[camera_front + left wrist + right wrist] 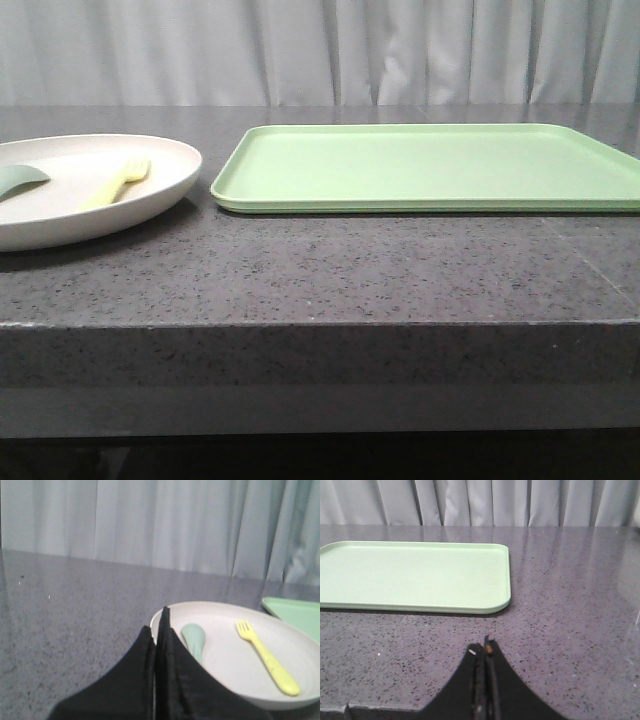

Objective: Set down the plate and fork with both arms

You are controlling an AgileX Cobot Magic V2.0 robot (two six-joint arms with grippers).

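Observation:
The cream plate rests on the dark counter at the far left, cut off by the frame edge. Inside it lies the pale yellow fork, tines pointing away. The left wrist view shows the same plate and fork, with my left gripper shut and empty, its tips at the plate's near rim. My right gripper is shut and empty over bare counter, a little short of the green tray's corner. Neither arm appears in the front view.
A flat light green tray lies right of the plate; its corner shows in the right wrist view. A grey-green utensil piece sits in the plate beside the fork. White curtains hang behind the counter, whose front edge is near.

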